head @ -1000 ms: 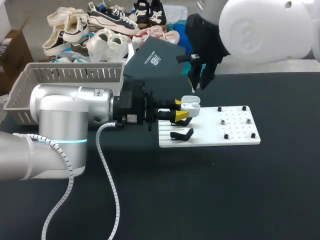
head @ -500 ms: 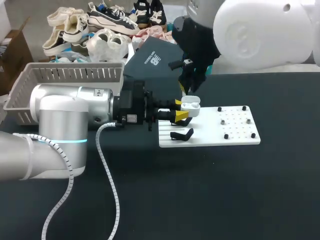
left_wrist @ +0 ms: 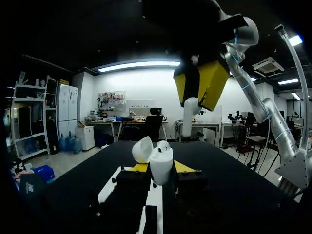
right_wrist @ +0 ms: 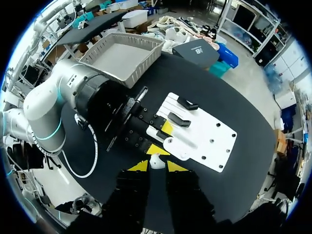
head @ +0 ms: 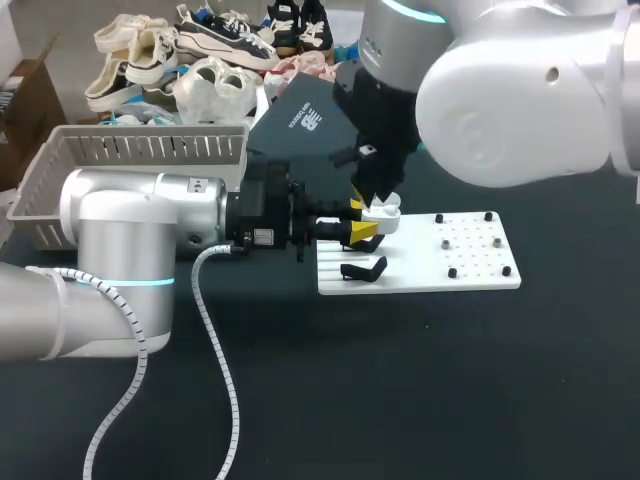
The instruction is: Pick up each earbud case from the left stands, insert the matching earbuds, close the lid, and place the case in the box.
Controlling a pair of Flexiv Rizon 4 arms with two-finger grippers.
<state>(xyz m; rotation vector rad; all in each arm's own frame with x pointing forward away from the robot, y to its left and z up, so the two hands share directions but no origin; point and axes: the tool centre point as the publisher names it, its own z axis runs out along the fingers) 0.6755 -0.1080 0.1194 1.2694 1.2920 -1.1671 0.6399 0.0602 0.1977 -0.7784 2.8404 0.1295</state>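
A white earbud case (head: 384, 213) with its lid (left_wrist: 143, 149) tipped open sits upright between the yellow tips of my left gripper (head: 362, 221), which is shut on it just above the white board (head: 470, 262). One earbud shows in the case in the left wrist view (left_wrist: 164, 145). My right gripper (head: 373, 198) hangs directly over the case, shut on a small white earbud (right_wrist: 157, 161). From the right wrist view the case (right_wrist: 177, 147) lies just ahead of those fingertips. Two black stands (head: 364, 269) on the board stand bare.
A grey plastic basket (head: 140, 150) sits at the back left behind my left arm. A dark box (head: 305, 115) lies behind the board. Several small pegs (head: 470, 242) dot the board's right half. Dark table surface spreads in front.
My right arm has moved slightly left, keeping its gripper just above the open case. The left arm and case have stayed put.
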